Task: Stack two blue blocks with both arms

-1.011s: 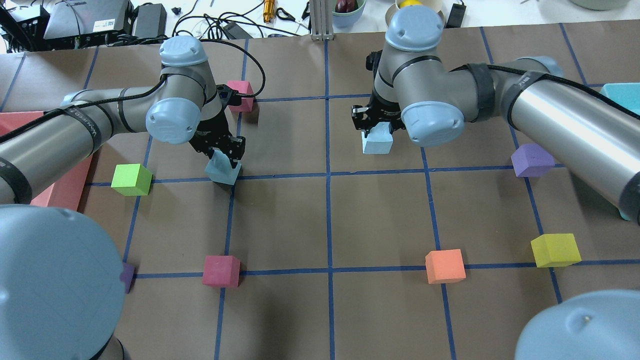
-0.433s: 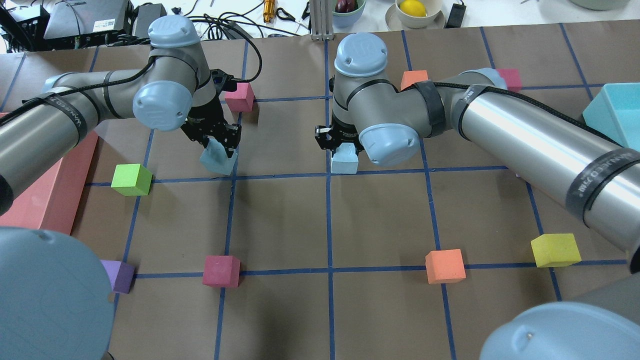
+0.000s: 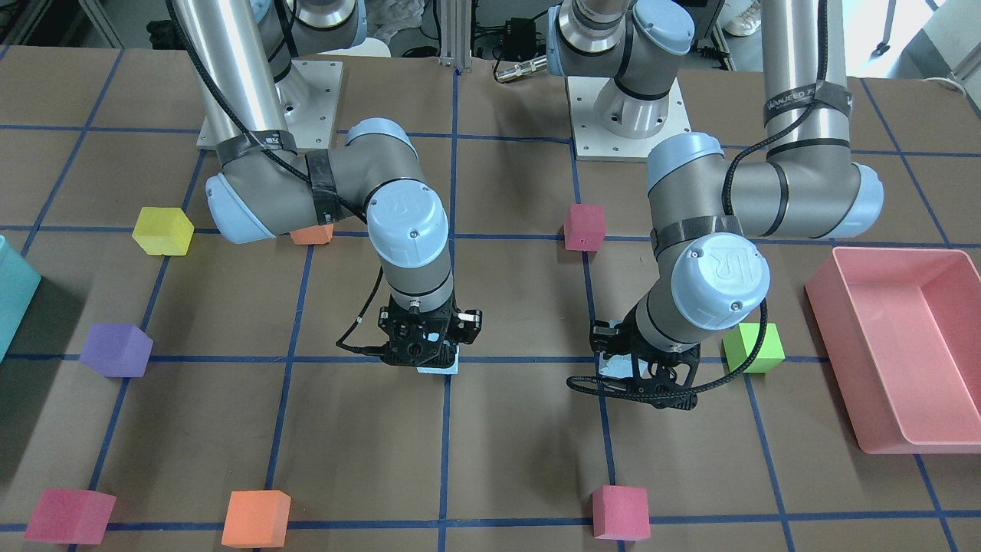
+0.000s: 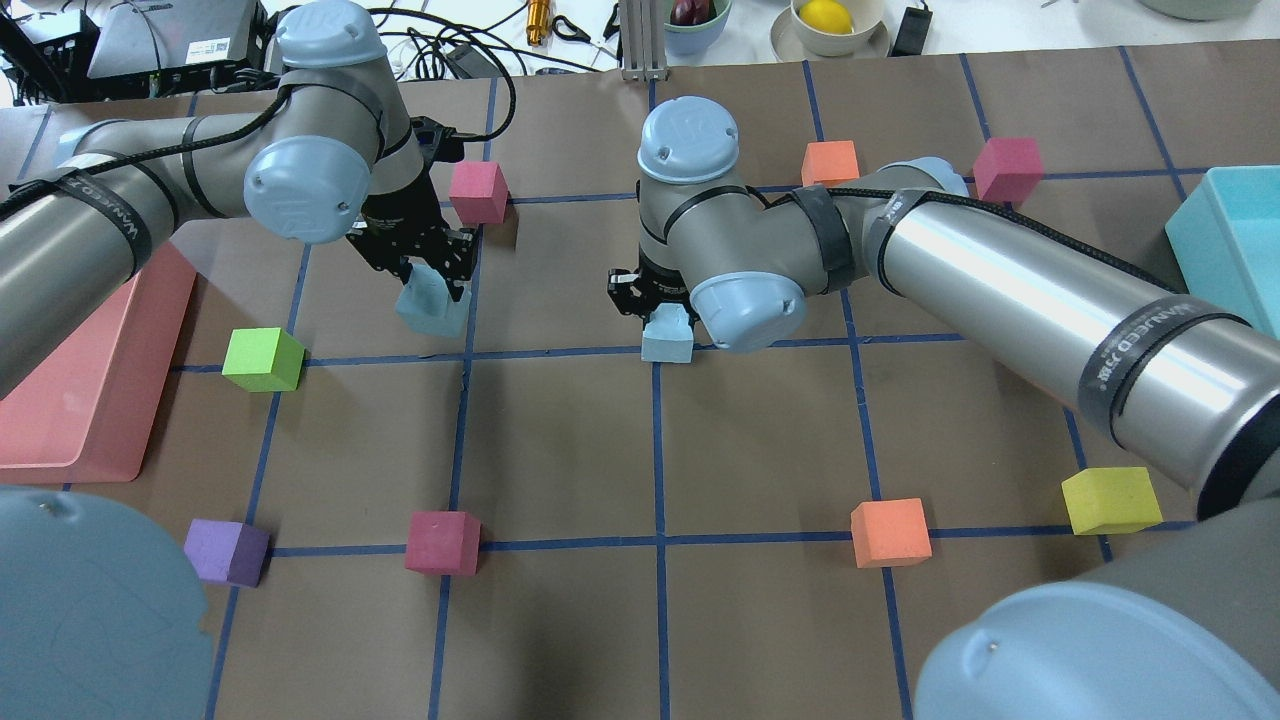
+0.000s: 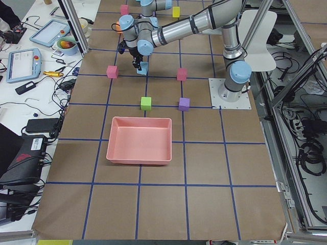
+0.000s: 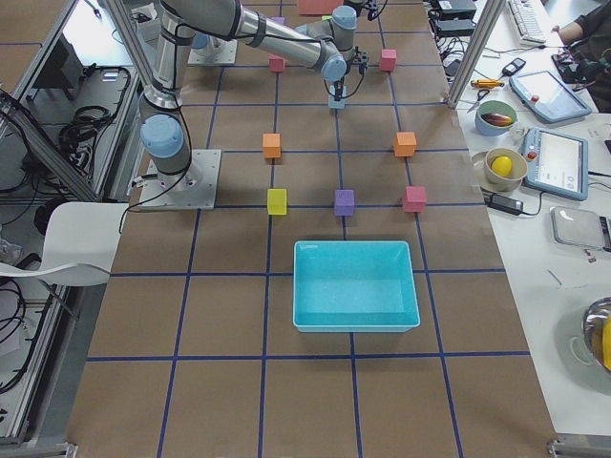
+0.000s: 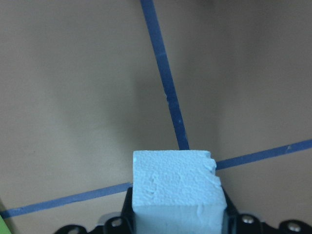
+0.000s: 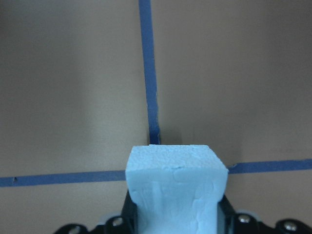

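Note:
My left gripper point(image 4: 430, 282) is shut on a pale blue block point(image 4: 432, 308) and holds it above the table, left of centre; the block shows at the bottom of the left wrist view point(image 7: 178, 187). My right gripper point(image 4: 662, 312) is shut on the other pale blue block point(image 4: 668, 340), low over a crossing of blue tape lines at the table's middle; it shows in the right wrist view point(image 8: 176, 185). In the front-facing view the right gripper point(image 3: 423, 346) hides most of its block point(image 3: 438, 368), and the left gripper point(image 3: 647, 368) hides most of the other point(image 3: 615, 366).
A green cube point(image 4: 262, 358), a crimson cube point(image 4: 478, 191) and a pink tray point(image 4: 90, 380) lie near the left arm. Orange point(image 4: 829, 161) and crimson point(image 4: 1007, 169) cubes sit behind the right arm. A teal bin point(image 4: 1225, 240) stands far right. Purple point(image 4: 227, 551), crimson point(image 4: 442, 541), orange point(image 4: 889, 532) and yellow point(image 4: 1110, 499) cubes line the near row.
My right gripper has carried its blue block leftward toward the table's centre and lower. My left gripper has lifted its block slightly.

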`<state>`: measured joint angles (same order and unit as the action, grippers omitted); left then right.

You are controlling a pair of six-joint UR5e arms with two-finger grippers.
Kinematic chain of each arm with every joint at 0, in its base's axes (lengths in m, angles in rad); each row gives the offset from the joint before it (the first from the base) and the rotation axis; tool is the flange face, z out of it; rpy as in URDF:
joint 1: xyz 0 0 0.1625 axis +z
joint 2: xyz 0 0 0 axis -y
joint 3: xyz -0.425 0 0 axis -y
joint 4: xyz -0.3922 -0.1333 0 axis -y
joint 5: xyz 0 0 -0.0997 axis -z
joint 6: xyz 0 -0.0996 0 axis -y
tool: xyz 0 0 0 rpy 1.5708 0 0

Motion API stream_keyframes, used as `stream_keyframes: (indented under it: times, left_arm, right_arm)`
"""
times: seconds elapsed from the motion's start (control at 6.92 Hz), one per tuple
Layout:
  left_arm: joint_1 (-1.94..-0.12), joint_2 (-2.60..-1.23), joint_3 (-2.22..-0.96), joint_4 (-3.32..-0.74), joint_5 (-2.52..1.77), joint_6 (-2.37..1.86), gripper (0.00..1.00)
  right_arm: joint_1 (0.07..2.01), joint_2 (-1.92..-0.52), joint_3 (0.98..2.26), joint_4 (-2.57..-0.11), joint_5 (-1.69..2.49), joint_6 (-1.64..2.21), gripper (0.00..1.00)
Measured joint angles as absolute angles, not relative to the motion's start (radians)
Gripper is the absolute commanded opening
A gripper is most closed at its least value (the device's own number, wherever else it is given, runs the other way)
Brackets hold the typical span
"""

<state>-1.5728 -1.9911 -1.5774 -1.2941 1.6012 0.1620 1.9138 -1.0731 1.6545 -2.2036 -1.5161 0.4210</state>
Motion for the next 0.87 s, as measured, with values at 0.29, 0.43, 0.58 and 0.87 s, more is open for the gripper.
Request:
stream_keyframes:
  times: [0.29, 0.43, 0.58, 0.87]
  left_arm:
    - [-1.574, -1.973, -1.568, -1.312, 1.6, 0.146, 0.0]
    - [-1.575, -1.971, -1.56, -1.316, 1.595, 0.137, 0.0]
    - [-1.576, -1.971, -1.553, -1.319, 1.582, 0.121, 0.0]
    - [-1.586, -1.967, -1.539, -1.327, 1.561, 0.088, 0.0]
  right_arm:
    - [1.916, -1.059, 1.647, -2.212, -1.516, 0.423, 1.0]
    - [1.916, -1.057, 1.644, -2.212, -1.517, 0.424, 1.0]
    - [1.915, -1.058, 1.642, -2.211, -1.52, 0.427, 1.0]
    - [1.909, -1.081, 1.637, -2.201, -1.53, 0.427, 1.0]
